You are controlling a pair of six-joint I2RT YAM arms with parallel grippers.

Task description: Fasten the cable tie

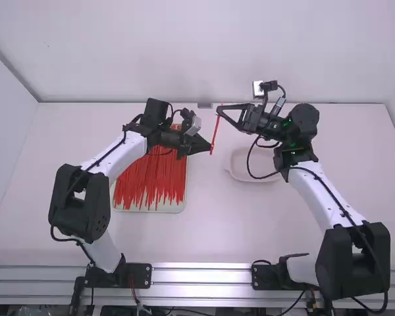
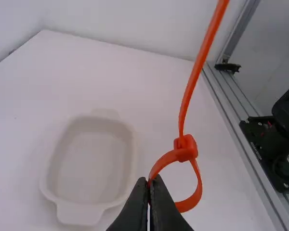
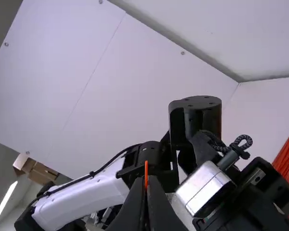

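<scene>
Room: plain white walls (image 1: 184,46) stand close behind and beside the worktop.
Worktop: we see a white, matte surface (image 1: 66,131) with both arms reaching over its middle.
Spare ties: a red heap (image 1: 151,181) lies flat under the left arm.
Dish: a shallow white dish (image 1: 240,170) sits near the right arm, on the worktop below the held tie.
Left claw: the left claw (image 2: 149,190) is pinched fully closed on the loop of the cable tie, just beside the head.
Right claw: the right claw (image 3: 144,192) is closed tight on the thin far end of the tail.
Cable tie: the orange cable tie (image 2: 190,91) hangs in the air between the two claws, off the worktop, between heap and dish.
Head: the tail already passes through the head (image 2: 185,147), leaving a small loop.
Axis: the strap runs straight from the left claw's loop up to the right claw. We judge that tightening means pulling along that line, with the right claw drawing and the left anchoring.
</scene>
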